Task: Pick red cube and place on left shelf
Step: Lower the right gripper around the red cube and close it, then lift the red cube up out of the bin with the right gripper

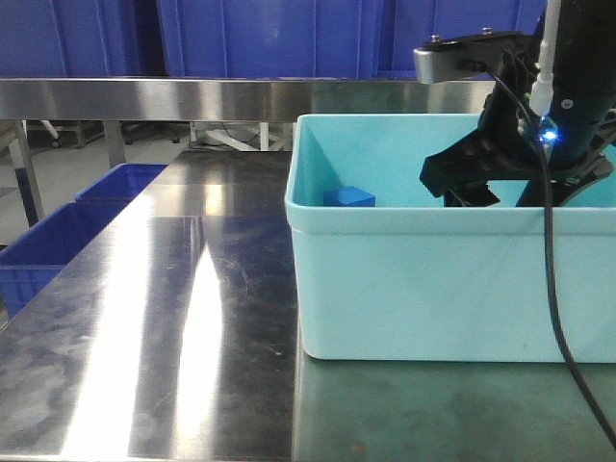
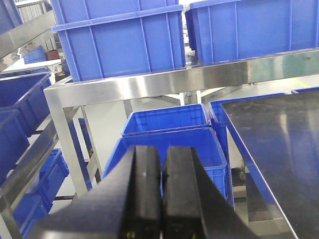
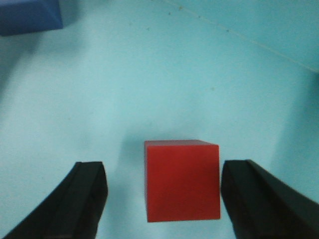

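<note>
While right hand (image 3: 162,169) flanks red cube (image 3: 182,180), spread

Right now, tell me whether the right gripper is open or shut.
Open. The right gripper straddles the red cube, gaps showing on both sides.

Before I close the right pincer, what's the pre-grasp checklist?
1. Right pincer open: ok, its jaws are spread wide.
2. Red cube between the fingers: ok, but it is off-centre and sits nearer the finger on the right of the wrist view.
3. Blue cube out of the closing path: ok, it is in the far corner of the teal bin.
4. Fingers low enough on the red cube: cannot tell. The bin wall hides it in the front view.
5. Left pincer out of the way: ok, it is shut, empty and outside the bin.
</note>
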Motion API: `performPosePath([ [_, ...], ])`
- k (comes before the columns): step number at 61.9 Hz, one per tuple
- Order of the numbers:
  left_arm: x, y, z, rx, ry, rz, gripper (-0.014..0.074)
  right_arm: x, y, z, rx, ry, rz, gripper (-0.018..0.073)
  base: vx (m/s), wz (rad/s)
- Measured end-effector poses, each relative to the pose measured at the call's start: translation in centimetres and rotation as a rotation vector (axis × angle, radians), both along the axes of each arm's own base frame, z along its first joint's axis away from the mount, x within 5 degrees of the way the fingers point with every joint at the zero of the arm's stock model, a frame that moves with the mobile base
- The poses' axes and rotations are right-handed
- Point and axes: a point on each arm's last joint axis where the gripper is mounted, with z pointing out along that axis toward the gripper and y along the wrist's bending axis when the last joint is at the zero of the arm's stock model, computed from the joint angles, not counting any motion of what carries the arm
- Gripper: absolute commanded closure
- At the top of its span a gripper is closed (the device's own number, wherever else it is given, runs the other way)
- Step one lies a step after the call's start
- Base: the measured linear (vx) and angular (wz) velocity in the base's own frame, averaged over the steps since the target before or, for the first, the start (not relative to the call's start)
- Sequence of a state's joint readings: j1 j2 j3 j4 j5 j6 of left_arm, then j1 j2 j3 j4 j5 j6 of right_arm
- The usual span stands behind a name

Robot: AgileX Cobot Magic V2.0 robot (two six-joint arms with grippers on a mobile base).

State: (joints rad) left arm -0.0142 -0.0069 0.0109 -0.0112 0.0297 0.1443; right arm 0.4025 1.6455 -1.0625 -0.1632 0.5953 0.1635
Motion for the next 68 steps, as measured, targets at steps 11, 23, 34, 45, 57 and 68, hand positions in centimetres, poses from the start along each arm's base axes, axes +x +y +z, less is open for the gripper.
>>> performPosePath([
  [11,0.0,0.0,0.0,0.0,0.0,0.0,0.0491,0.1,0.1,-0.2,-0.002,0.004,0.002,0.0017,0.0,0.0],
  [23,0.0,0.0,0.0,0.0,0.0,0.0,0.0491,0.1,0.0,-0.2,-0.005,0.002,0.004,0.0096,0.0,0.0],
  [34,0.0,0.0,0.0,0.0,0.0,0.0,0.0491,0.2,-0.1,-0.2,-0.026,-0.007,0.017,0.0269,0.0,0.0],
  [45,0.0,0.0,0.0,0.0,0.0,0.0,0.0491,0.6,0.0,0.5,-0.029,-0.035,0.023,0.0499,0.0,0.0],
  [57,0.0,0.0,0.0,0.0,0.0,0.0,0.0491,1.0,0.2,4.4,0.022,-0.165,0.026,0.0501,0.0,0.0],
  [68,0.0,0.0,0.0,0.0,0.0,0.0,0.0491,-0.3,-0.2,9.6,0.119,-0.382,0.041,0.0501,0.0,0.0],
])
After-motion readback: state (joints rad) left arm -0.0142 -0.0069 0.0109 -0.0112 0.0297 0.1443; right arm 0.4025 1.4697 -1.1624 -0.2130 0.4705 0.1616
